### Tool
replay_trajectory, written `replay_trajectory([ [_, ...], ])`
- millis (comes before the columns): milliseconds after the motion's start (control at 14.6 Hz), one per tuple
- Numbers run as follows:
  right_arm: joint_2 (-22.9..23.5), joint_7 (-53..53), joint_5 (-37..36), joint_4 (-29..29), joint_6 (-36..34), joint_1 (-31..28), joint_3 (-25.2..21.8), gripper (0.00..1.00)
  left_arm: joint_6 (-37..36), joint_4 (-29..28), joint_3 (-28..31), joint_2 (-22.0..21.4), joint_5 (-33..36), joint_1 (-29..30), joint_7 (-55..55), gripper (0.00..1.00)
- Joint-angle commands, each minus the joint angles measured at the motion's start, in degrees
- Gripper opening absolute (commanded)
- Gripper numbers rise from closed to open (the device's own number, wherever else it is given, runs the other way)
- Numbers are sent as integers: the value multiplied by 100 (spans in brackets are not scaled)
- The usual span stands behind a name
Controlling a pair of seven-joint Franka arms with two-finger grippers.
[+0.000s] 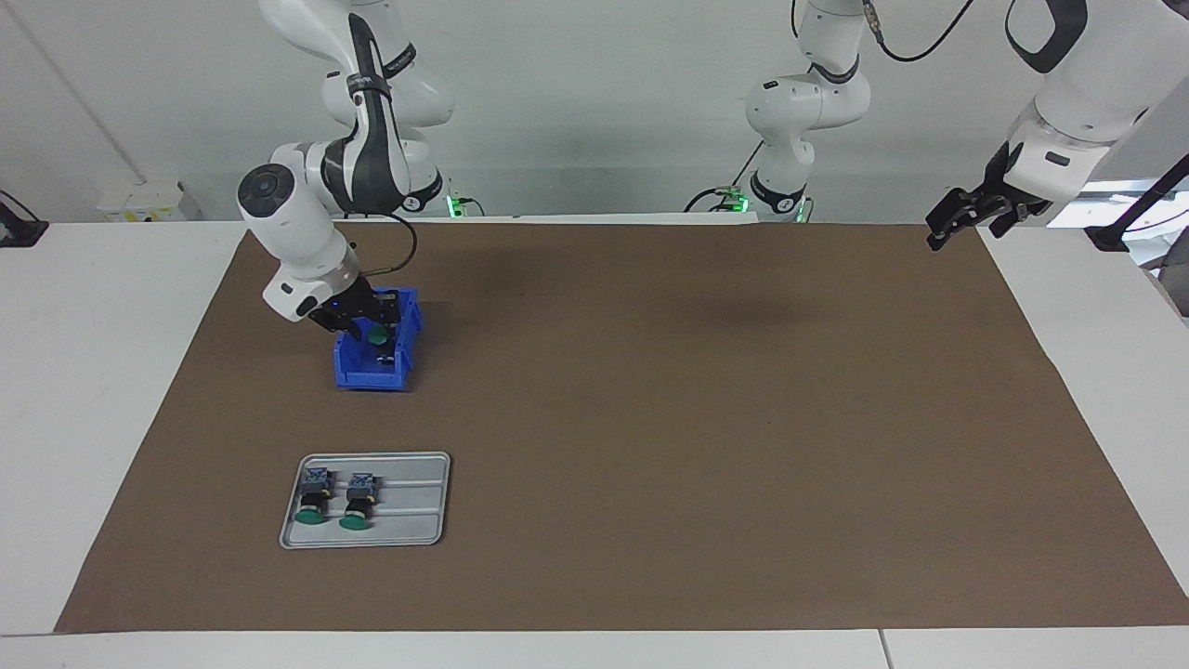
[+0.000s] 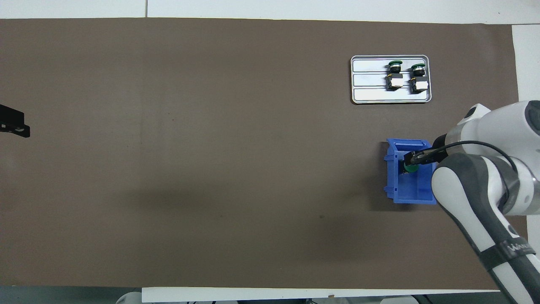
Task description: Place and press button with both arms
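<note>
A green-capped button (image 1: 376,338) (image 2: 410,169) lies inside a blue bin (image 1: 372,373) (image 2: 411,192) toward the right arm's end of the table. My right gripper (image 1: 364,325) (image 2: 415,157) reaches down into that bin, right at the button; whether it grips the button does not show. Two more buttons (image 1: 314,497) (image 1: 358,500) (image 2: 395,75) (image 2: 419,78) lie side by side on a grey tray (image 1: 413,502) (image 2: 371,86), farther from the robots than the bin. My left gripper (image 1: 949,226) (image 2: 14,126) hangs open and empty over the mat's edge at the left arm's end, waiting.
A brown mat (image 1: 697,418) (image 2: 211,147) covers most of the white table. The tray has one bare groove beside the two buttons.
</note>
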Motion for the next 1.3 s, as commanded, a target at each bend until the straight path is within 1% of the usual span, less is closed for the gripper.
replay_trajectory([
  [0, -3, -107, -249, 1070, -951, -86, 41, 100, -13, -64, 26, -75, -64, 28, 4, 100],
  [205, 190, -99, -170, 2379, -1945, -166, 41, 100, -22, -64, 26, -75, -64, 37, 4, 100],
  [273, 313, -90, -161, 2897, -2287, -183, 33, 100, -22, -64, 26, -75, -64, 46, 4, 100],
  [342, 592, -90, -161, 3581, -2804, -279, 15, 100, -22, -64, 26, -75, -64, 46, 4, 100],
  [410, 813, -90, -196, 4066, -3113, -323, 24, 100, -22, -64, 35, -75, -64, 55, 4, 100],
  [479, 893, -90, -231, 4384, -3334, -332, 24, 100, -22, -64, 35, -75, -64, 55, 4, 100],
  [547, 920, -81, -266, 4561, -3536, -333, 15, 100, -22, -64, 35, -75, -64, 55, 4, 100],
  [684, 841, -64, -415, 4554, -3679, -333, -3, 100, -22, -64, 35, -75, -64, 55, 4, 100],
  [889, 850, -72, -582, 4546, -3600, -306, 32, 100, -22, -64, 35, -75, -64, 55, 4, 100],
  [1230, 824, -90, -530, 4511, -3688, -306, 33, 100, -22, -64, 35, -75, -64, 55, 4, 100],
])
